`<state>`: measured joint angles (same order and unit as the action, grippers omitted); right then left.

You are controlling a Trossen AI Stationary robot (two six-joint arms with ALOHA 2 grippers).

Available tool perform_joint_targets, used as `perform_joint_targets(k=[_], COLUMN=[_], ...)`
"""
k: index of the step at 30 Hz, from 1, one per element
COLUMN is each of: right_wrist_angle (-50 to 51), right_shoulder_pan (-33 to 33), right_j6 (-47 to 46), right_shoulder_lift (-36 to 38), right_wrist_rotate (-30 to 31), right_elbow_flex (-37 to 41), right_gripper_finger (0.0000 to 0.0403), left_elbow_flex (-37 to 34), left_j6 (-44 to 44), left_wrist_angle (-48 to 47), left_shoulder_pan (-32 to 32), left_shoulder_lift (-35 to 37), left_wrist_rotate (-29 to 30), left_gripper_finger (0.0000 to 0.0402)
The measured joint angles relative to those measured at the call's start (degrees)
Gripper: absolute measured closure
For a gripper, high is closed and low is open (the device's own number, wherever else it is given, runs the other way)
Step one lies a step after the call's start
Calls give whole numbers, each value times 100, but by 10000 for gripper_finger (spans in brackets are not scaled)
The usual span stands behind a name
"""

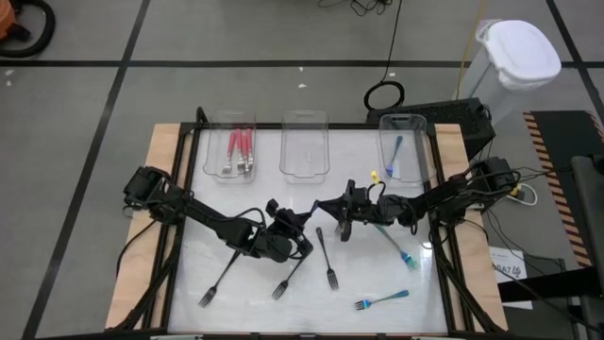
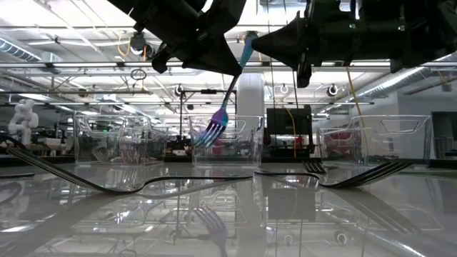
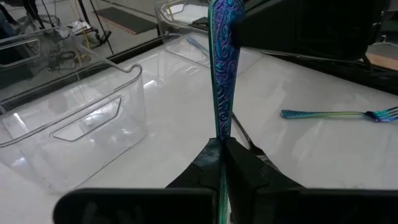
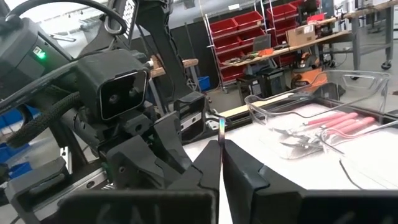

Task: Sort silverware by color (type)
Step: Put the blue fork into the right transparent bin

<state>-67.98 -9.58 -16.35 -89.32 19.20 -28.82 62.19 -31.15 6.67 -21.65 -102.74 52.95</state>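
High: we saw both pincers, left (image 1: 300,229) and right (image 1: 326,212), meeting mid-table (image 1: 255,302).

Low: teal fork (image 2: 221,107) hung airborne, tines down.

Left wrist: left pincer clamped on handle.

Right wrist: right pincer pinched handle tip too. We judged fork light, stiff, slick; grip mid-handle.

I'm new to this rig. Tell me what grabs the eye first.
Mid-table, the left gripper and the right gripper both clamp one iridescent blue-handled metal fork, held off the white tabletop with tines down. Behind them, red-handled forks sit in the leftmost clear plastic tray; three black forks lie loose in front.
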Motion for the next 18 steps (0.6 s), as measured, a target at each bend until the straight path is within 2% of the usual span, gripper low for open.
perform_joint_targets(k=[5, 7, 13, 15, 18], right_wrist_angle=[30, 118, 88, 118, 173], right_shoulder_pan=[-2, -1, 73, 124, 211], right_j6=[145, 209, 224, 220, 220], right_shoulder_lift=[0, -6, -7, -4, 165], right_wrist_rotate=[-4, 8, 17, 12, 3], right_elbow_flex=[0, 0, 7, 7, 7], right_gripper_finger=[401, 401, 402, 402, 402], left_elbow_flex=[0, 0, 9, 9, 7], left_j6=[-265, -295, -326, -201, -103], left_wrist_angle=[4, 81, 65, -7, -311], left_shoulder_pan=[0, -2, -11, -27, -68], left_shoulder_lift=[-2, -2, 4, 13, 161], left_wrist_rotate=[-97, -152, -460, -480, -584], left_gripper_finger=[367, 339, 221, 194, 177])
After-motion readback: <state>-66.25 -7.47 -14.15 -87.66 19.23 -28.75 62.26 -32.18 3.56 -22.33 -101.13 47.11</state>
